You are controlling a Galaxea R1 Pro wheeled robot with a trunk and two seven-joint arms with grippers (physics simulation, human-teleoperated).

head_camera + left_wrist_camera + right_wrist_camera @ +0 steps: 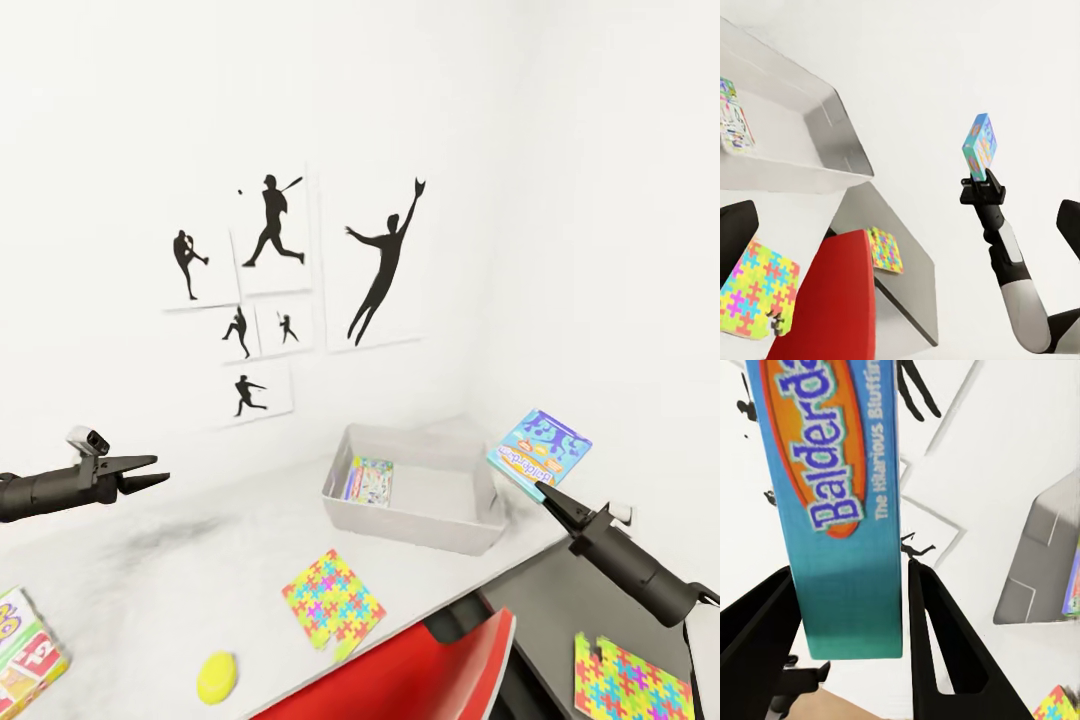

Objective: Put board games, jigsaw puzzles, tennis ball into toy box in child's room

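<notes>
The pale grey toy box (478, 535) (832, 112) (1035, 562) stands at the table's back corner, with a pastel board game (370, 480) (735, 124) lying inside. My right gripper (548, 492) (979, 178) (851, 615) is shut on a blue-cyan board game (540, 445) (980, 146) (840, 510), held in the air just right of the box. My left gripper (148, 472) hovers open over the table's left side. One jigsaw puzzle (333, 597) (754, 289) and the tennis ball (217, 675) lie near the front edge. A second puzzle (630, 680) (885, 250) lies on the lower dark section.
Another colourful board game (25, 650) sits at the table's (170, 570) front left. A red chair (440, 660) (825, 300) stands against the table's front edge. White walls with baseball silhouette pictures (275, 235) close off the back and right.
</notes>
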